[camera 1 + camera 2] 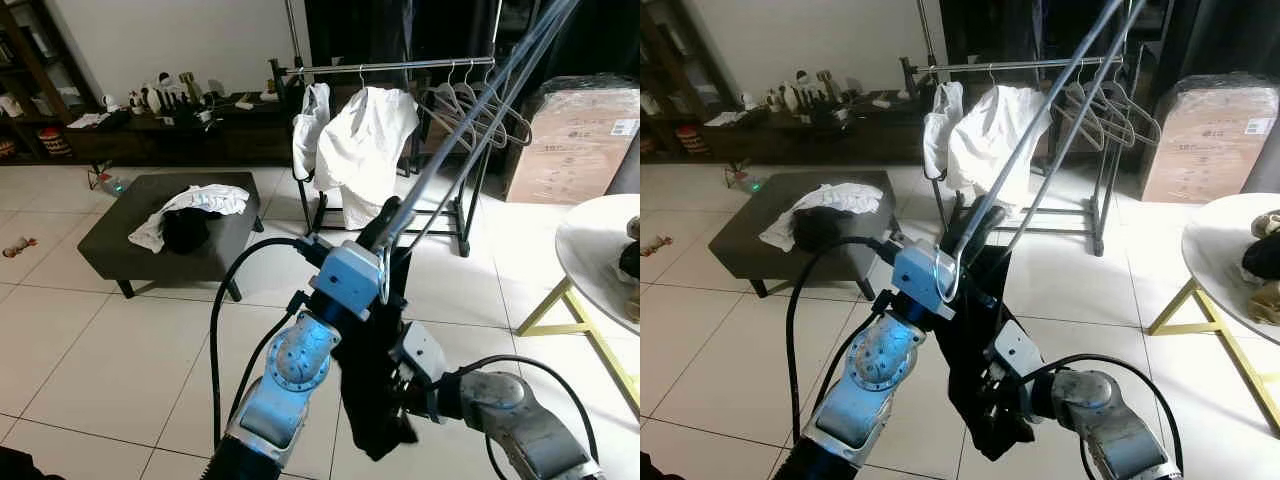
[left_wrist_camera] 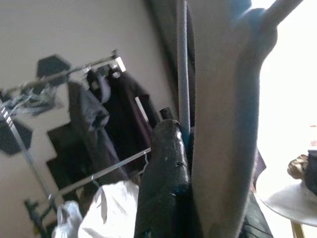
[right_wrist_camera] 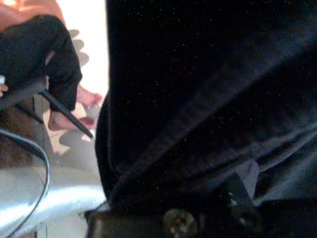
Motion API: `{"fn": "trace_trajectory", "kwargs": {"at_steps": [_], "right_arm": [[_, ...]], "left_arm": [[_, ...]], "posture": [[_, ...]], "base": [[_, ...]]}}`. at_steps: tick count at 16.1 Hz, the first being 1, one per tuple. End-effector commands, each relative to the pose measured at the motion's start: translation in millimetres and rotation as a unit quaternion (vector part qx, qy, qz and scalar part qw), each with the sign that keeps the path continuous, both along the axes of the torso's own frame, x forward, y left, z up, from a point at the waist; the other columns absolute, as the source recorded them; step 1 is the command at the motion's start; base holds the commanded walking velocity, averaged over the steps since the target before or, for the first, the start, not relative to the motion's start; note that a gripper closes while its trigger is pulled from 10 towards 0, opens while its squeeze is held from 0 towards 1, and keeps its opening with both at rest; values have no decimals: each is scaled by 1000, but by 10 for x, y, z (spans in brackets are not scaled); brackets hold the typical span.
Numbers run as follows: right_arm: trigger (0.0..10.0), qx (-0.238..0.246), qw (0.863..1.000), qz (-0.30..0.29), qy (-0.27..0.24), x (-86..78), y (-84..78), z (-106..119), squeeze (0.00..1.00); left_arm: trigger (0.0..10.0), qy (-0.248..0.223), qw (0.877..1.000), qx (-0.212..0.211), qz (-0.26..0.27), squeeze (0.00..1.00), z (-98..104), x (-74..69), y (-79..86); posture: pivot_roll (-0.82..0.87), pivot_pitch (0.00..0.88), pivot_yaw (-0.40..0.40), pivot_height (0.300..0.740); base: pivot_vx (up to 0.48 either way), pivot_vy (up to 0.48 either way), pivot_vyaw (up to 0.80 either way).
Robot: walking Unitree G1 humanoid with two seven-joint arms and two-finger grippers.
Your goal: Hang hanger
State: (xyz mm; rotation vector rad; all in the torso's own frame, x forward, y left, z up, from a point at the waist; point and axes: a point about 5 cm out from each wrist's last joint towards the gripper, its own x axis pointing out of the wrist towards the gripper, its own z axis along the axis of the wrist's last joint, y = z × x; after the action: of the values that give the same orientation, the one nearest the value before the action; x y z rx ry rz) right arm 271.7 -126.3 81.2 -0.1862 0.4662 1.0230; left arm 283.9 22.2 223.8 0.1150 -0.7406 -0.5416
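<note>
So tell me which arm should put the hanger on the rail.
Left. The left gripper already grips the hanger, raised toward the rail; the right gripper sits low in the black garment.

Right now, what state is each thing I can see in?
Grey hanger: held raised by the left end effector, not on the rail.
Black garment: draped below the hanger, right end effector against it.
Clothes rack: standing; white shirt and bare hangers hung on it.
Ottoman: holds loose white and black clothes.
</note>
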Motion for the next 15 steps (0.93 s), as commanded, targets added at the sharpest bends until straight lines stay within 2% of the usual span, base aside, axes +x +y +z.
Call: {"fn": "trace_trajectory", "kwargs": {"at_steps": [1, 2, 3, 4, 5, 6, 7, 8, 10, 11, 13, 15], "right_arm": [[0, -22, 999, 11, 23, -62, 22, -135, 0], [0, -43, 999, -5, 23, -49, -40, -191, 0], [0, -52, 998, -13, 23, -43, -72, -213, 0], [0, -60, 998, -20, 22, -39, -106, -232, 0], [0, -59, 998, -22, 22, -41, -119, -234, 0], [0, -60, 998, -23, 22, -40, -125, -236, 0], [0, -64, 997, -25, 21, -34, -134, -241, 0], [0, -65, 997, -25, 20, -31, -133, -242, 0], [0, -68, 997, -27, 17, -20, -132, -252, 0], [0, -70, 997, -27, 17, -20, -133, -265, 0], [0, -67, 997, -34, 16, -20, -135, -270, 0], [0, -72, 995, -72, 13, 19, -195, -303, 0]], "left_arm": [[10000, -34, 998, -54, 6, 0, 274, 7, 73], [10000, 124, 966, -225, -2, 0, 258, 199, 200], [10000, 222, 923, -314, -22, 0, 178, 299, 223], [10000, 278, 894, -349, -30, 0, 119, 361, 216], [10000, 196, 955, -222, 13, 0, 182, 327, 174], [10000, 124, 984, -121, 43, 0, 219, 284, 129], [10000, 11, 997, 32, 73, 0, 235, 203, 26], [10000, -5, 994, 72, 85, 0, 204, 207, 1], [10000, 49, 992, 86, 72, 0, 97, 256, -4], [10000, 155, 988, -5, 24, 0, 40, 283, 20], [10000, 215, 975, -63, 1, 0, 1, 306, 86], [10000, 207, 977, -37, 24, 0, -77, 311, 231]], "posture": [[-155, 79, 82, 740], [-160, 81, 82, 740], [-161, 83, 83, 740], [-161, 81, 83, 740], [-158, 83, 81, 740], [-158, 82, 82, 740], [-159, 81, 82, 740], [-160, 81, 82, 740], [-160, 81, 83, 740], [-159, 81, 86, 740], [-158, 81, 89, 740], [-151, 81, 91, 740]], "base": [[0, 0, 0], [0, 0, 0], [0, 0, 0], [0, 0, 0], [0, 0, 0], [0, 0, 0], [0, 0, 0], [0, 0, 0], [0, 0, 0], [0, 0, 0], [0, 0, 0], [0, 0, 0]]}}
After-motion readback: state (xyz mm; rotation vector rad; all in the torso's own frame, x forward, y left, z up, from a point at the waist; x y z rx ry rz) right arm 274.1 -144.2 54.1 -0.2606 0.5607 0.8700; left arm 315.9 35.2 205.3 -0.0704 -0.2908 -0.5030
